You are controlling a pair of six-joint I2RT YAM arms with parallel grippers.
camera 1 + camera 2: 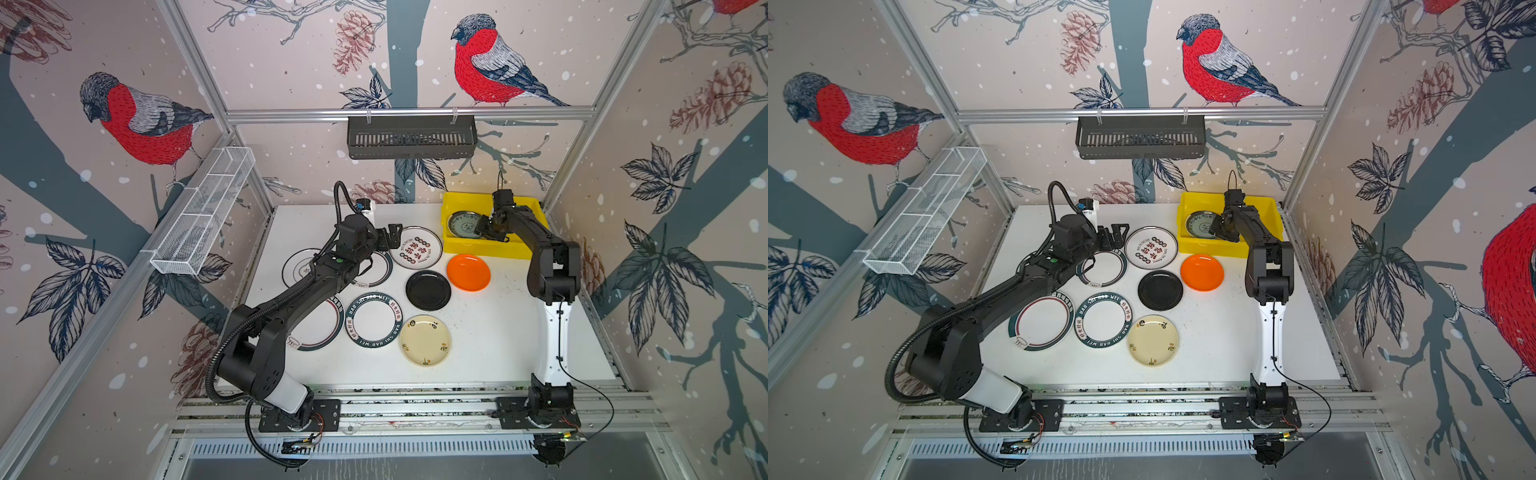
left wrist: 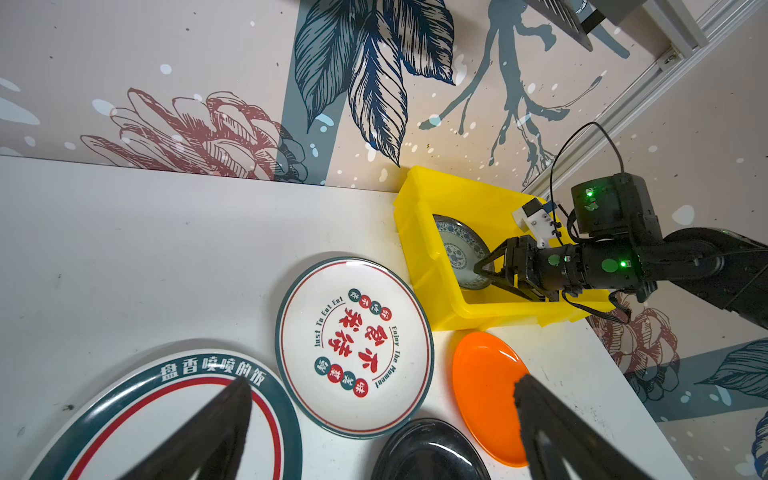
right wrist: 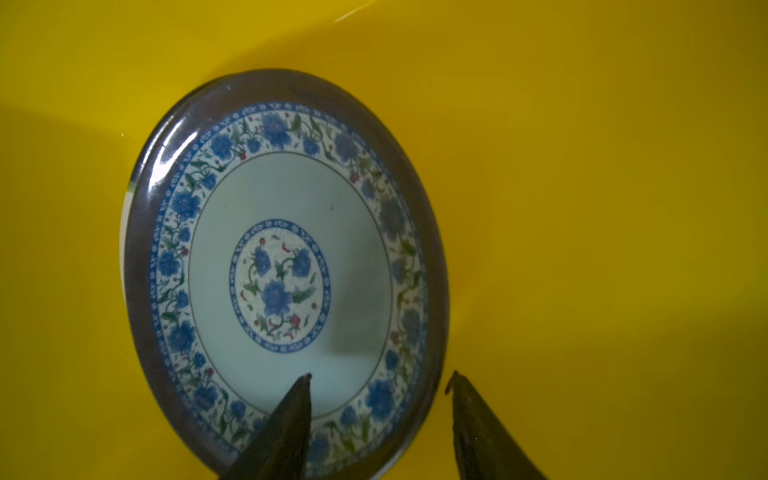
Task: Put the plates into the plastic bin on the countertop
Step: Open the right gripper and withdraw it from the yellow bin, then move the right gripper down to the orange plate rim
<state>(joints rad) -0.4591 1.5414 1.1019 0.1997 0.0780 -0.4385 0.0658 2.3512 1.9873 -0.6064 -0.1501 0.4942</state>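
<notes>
The yellow plastic bin [image 1: 478,250] [image 1: 1208,248] [image 2: 419,199] [image 3: 582,208] stands at the countertop's back right. A blue-patterned plate [image 1: 462,224] [image 2: 455,249] [image 3: 278,270] lies in its left half. My right gripper [image 1: 484,227] [image 2: 485,267] [image 3: 380,375] is open inside the bin, its jaws either side of that plate's rim without gripping it. My left gripper [image 1: 395,233] [image 2: 382,381] hangs open above the red-character plate [image 1: 415,252] [image 2: 353,345]. On the countertop [image 1: 498,332] lie orange [image 1: 468,272], black [image 1: 428,289], cream floral [image 1: 425,340] and green-lettered [image 1: 374,319] plates.
Three more green-rimmed plates [image 1: 316,332] [image 1: 378,272] [image 1: 297,268] lie partly hidden under my left arm. A black slotted basket [image 1: 411,137] hangs on the back rail and a white wire mesh tray [image 1: 203,212] on the left wall. Aluminium rails edge the countertop.
</notes>
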